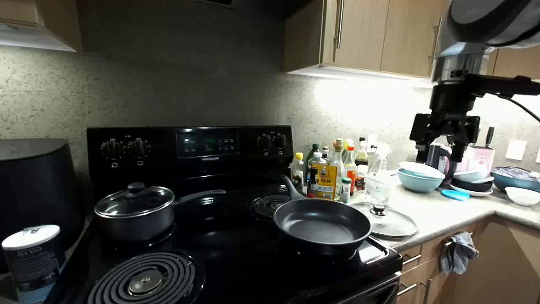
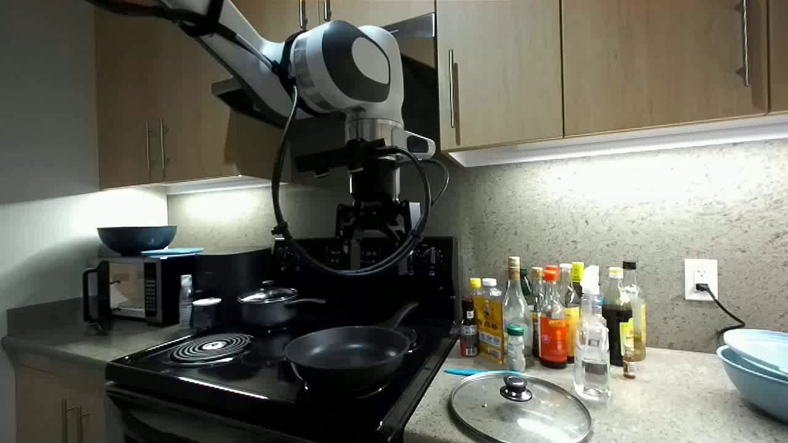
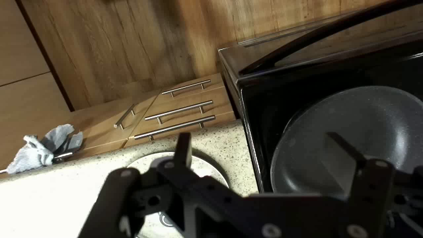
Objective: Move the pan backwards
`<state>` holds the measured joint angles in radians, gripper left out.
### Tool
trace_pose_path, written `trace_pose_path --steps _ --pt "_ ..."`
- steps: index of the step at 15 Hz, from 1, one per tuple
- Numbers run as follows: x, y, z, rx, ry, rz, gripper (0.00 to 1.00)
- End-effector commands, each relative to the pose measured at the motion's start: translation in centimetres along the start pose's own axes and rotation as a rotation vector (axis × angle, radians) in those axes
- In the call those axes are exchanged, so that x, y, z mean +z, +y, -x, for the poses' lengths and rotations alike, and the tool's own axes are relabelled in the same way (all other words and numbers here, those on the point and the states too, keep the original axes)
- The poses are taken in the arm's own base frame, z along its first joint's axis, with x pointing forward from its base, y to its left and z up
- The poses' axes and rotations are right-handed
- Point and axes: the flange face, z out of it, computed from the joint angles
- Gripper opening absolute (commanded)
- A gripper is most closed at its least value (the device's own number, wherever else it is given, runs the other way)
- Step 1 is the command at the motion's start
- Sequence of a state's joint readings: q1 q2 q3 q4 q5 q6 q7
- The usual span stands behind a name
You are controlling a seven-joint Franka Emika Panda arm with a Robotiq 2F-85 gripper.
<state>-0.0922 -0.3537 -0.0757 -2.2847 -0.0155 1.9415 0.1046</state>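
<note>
The pan [image 1: 322, 223] is a wide, shallow black frying pan on the near right burner of the stove. It also shows in an exterior view [image 2: 348, 357] and, cut off by the right edge, in the wrist view [image 3: 370, 115]. Its handle [image 1: 292, 186] points back toward the stove's control panel and also shows in an exterior view [image 2: 401, 315]; in the wrist view the handle is not visible. My gripper [image 1: 439, 157] hangs pointing down, well above and apart from the pan. Its fingers are wide apart and empty, as the wrist view [image 3: 261, 142] shows.
A steel pot with glass lid [image 1: 133, 217] stands on the back left burner. A glass lid [image 2: 520, 409] lies on the counter right of the stove. Several bottles [image 2: 551, 326] stand behind it. Blue bowls [image 1: 419, 179] are farther right. Upper cabinets [image 1: 358, 38] hang above.
</note>
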Motion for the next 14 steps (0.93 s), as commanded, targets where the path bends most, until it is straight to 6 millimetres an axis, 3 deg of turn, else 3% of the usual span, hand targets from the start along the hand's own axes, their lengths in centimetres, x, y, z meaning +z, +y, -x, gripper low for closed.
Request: trace_pose_path --steps 1,7,14 --pt "-0.1 0.0 0.0 0.0 -0.001 0.0 1.0" --pt "0.7 -0.7 -0.5 -0.025 -0.017 0.015 1.0" --pt "5.7 -6.5 -1.5 -0.288 -0.141 0.034 1.0"
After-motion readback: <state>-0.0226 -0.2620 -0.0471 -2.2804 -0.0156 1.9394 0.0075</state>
